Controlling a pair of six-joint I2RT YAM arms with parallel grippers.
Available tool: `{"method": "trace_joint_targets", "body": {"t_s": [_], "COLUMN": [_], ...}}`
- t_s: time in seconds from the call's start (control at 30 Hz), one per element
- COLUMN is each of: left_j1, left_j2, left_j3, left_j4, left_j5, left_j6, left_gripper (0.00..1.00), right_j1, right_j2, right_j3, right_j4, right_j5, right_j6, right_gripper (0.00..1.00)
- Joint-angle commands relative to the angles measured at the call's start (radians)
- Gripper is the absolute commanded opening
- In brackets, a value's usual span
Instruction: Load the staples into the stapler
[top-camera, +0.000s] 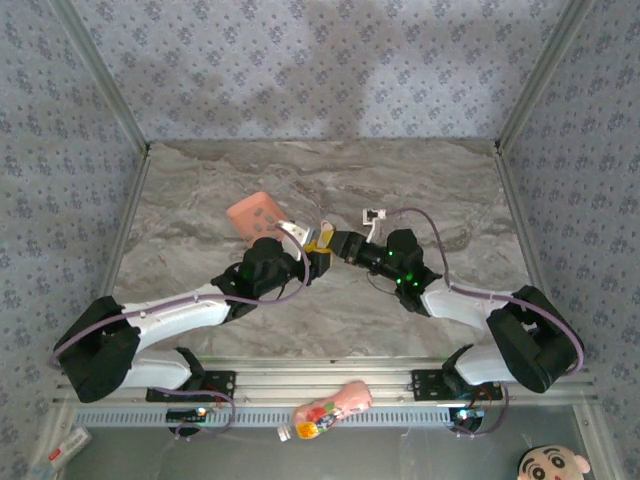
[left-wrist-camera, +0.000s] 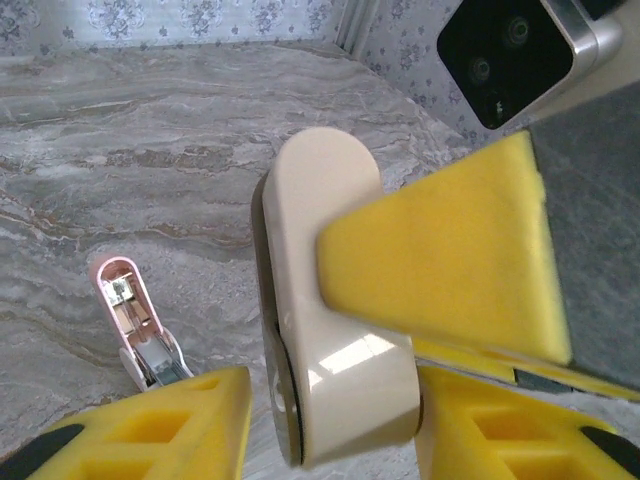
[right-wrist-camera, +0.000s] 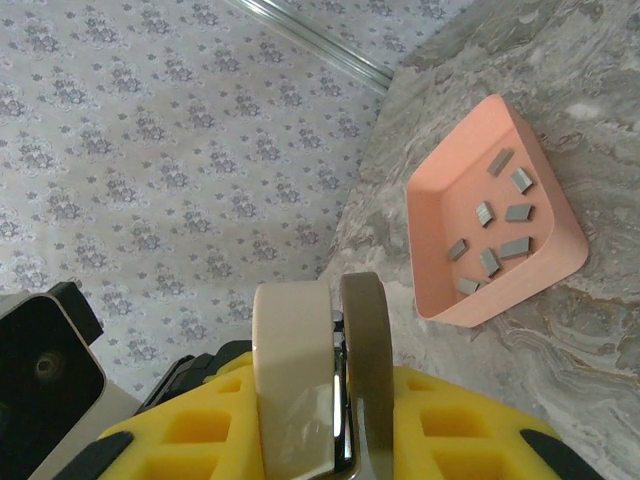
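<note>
Stapler (right-wrist-camera: 300, 380) stands edge-on between the right fingers (right-wrist-camera: 190, 440), which are drawn narrow and clamp it from both sides. It shows a cream half and a dark olive half with a bright metal strip between them. From the left wrist, one yellow right finger presses flat on the cream, round-ended body.

The left fingers (left-wrist-camera: 150, 430) sit low on either side of that body, fairly narrow. A sliver of worktop (left-wrist-camera: 150, 150) seems to show between one of them and the stapler, and I cannot tell whether they press on it.

Beside the body a pale pink piece (left-wrist-camera: 125, 295), round-tipped with silvery metal inside, juts out. Its near end is hidden under a left finger.

From above, the stapler is at mid-worktop where the two robot arms meet, just beside the near corner of the salmon-pink tray (top-camera: 250, 212). The staples (right-wrist-camera: 484, 212), short dark-grey strips, lie scattered on the tray's floor.
</note>
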Motion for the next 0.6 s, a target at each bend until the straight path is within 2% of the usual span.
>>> {"method": "trace_joint_targets", "body": {"t_s": [0.0,0.33,0.57], "left_j1": [-0.007,-0.007,-0.006], "left_j2": [0.008,-0.027,-0.028], "left_j3": [0.002,0.008,0.025], "left_j4": [0.051,-0.007,-0.076], "left_j5": [-0.009,0.011,0.060], "left_j6": [0.032,0.110,0.172], "left_gripper": [0.42,0.16,0.02], "right_j1": [0.015,0.020,0.021], "right_j2": [-0.013,-0.048,-0.088], "right_j3": [-0.009,-0.007,-0.026], "right_j4": [0.035,-0.029,-0.053], "right_j5": [0.003,-0.013,-0.005], "right_j6": [0.014,-0.018,-0.053], "right_gripper": [0.18,0.19,0.26]}}
